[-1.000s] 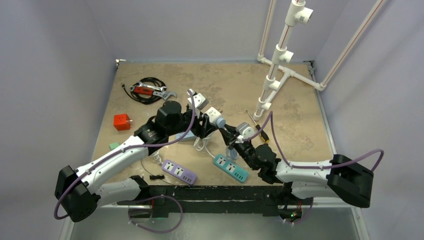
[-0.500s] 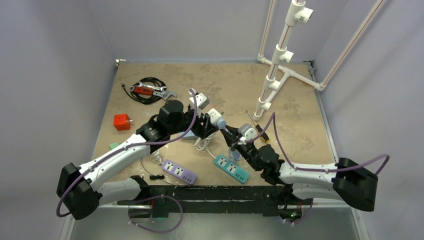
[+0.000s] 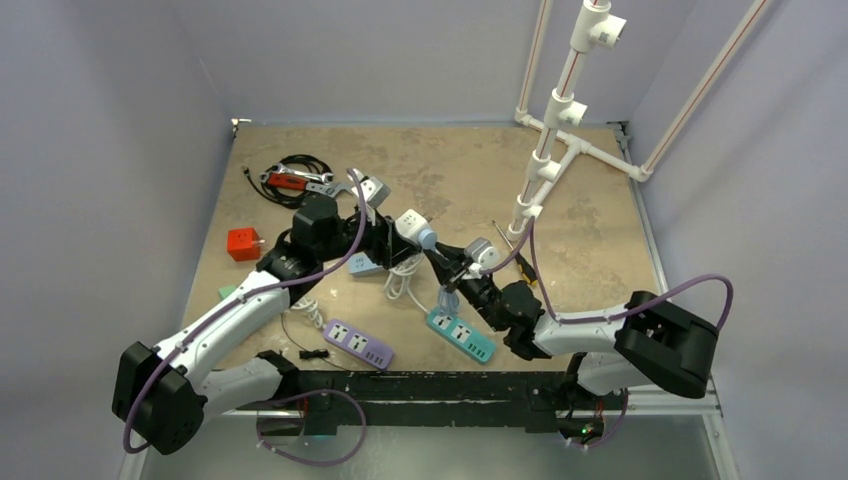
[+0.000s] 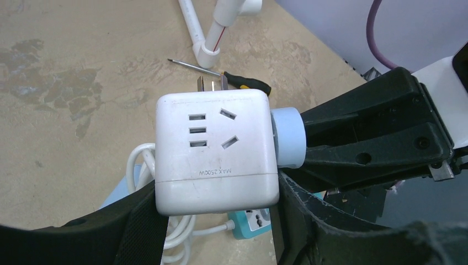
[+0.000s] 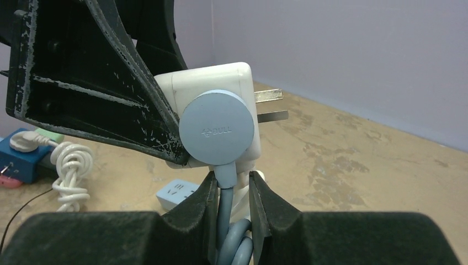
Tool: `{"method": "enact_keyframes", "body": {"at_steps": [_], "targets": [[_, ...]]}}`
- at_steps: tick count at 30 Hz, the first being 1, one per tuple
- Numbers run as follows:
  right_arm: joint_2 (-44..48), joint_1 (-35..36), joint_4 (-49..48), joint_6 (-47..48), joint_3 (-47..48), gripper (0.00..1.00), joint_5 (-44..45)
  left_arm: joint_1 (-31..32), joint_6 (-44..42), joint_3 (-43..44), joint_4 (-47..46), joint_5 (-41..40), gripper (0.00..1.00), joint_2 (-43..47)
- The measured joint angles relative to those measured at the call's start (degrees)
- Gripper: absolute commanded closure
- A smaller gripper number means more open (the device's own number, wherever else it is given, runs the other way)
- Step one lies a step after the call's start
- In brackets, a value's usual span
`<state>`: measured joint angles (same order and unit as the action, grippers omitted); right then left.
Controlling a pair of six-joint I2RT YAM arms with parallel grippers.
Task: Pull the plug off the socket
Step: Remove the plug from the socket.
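A white cube socket hangs above the table, and my left gripper is shut on its two sides. The round pale-blue plug sits pushed into the cube's right face, flush against it. My right gripper is shut on the plug's blue cable just below the plug head. In the top view the two grippers meet nose to nose over the middle of the table, with the plug between them. The cube's own metal prongs stick out free.
On the table lie a teal power strip, a purple power strip, a coiled white cord, a red block and a wrench on a black cable coil. A screwdriver lies by the white pipe frame.
Both grippers have moved left and slightly toward the back together. The plug is still seated in the socket, and both grips are unchanged.
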<state>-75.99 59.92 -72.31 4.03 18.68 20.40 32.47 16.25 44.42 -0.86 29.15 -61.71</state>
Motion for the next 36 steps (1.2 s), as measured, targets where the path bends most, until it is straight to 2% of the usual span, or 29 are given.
{"method": "enact_keyframes", "body": {"at_steps": [5,11,20,25,31,36], "targets": [[-2.9,-0.7,-0.7,-0.2,2.3,1.0,0.2,-1.4,2.2,-0.9,-2.5,0.9,1.0,0.0],[-1.7,-0.7,1.8,-0.4,2.3,1.0,-0.4,-0.9,0.5,-0.7,-0.2,-1.7,1.0,0.5],[12.9,-0.8,9.1,-0.3,-3.0,1.0,-3.3,4.6,-1.0,3.3,4.8,-8.6,1.0,-0.4],[16.5,-1.3,12.5,-0.1,-4.0,1.0,-3.6,5.6,-0.9,4.1,5.1,-10.0,1.0,-2.4],[15.8,-1.4,12.9,-0.4,-4.1,1.0,-3.7,5.4,-0.8,4.1,5.3,-9.2,1.0,-2.9],[8.0,-1.4,6.6,-1.1,-2.7,1.0,-3.3,1.1,-0.1,3.0,4.7,-3.9,1.0,-2.8]]}}
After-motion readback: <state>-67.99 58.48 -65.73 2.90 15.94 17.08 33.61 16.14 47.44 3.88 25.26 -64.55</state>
